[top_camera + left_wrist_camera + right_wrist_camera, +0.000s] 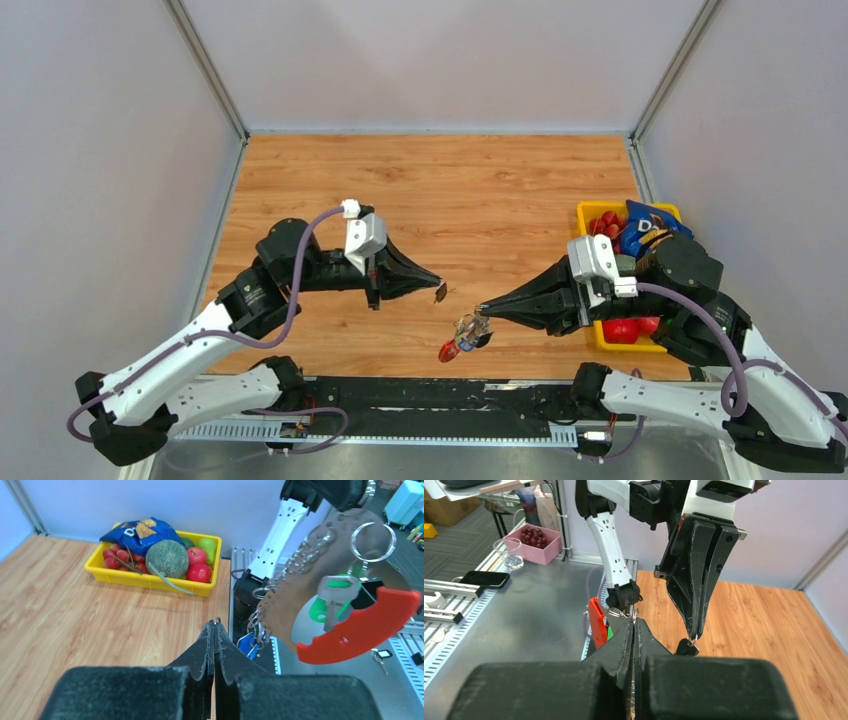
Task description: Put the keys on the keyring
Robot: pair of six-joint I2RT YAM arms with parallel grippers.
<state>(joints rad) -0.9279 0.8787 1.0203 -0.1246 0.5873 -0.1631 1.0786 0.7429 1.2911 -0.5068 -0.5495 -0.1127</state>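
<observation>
My left gripper [437, 289] is shut on the small key [441, 293] and holds it above the table. In the right wrist view the key's black head [686, 648] hangs below the left gripper's tips [694, 634]. My right gripper [483, 309] is shut on the keyring bunch [466, 333], whose red tag [448, 351] hangs down. The two tips are a short gap apart. In the left wrist view the bunch is close up: red tag [360, 630], curved strap [315, 575], thin ring [372, 541], green piece [320, 611], blue piece [247, 645].
A yellow tray [588, 212] of fruit with a blue snack bag [645, 228] stands at the right edge, under my right arm; it also shows in the left wrist view [150, 580]. Grey walls enclose the wooden table [450, 190].
</observation>
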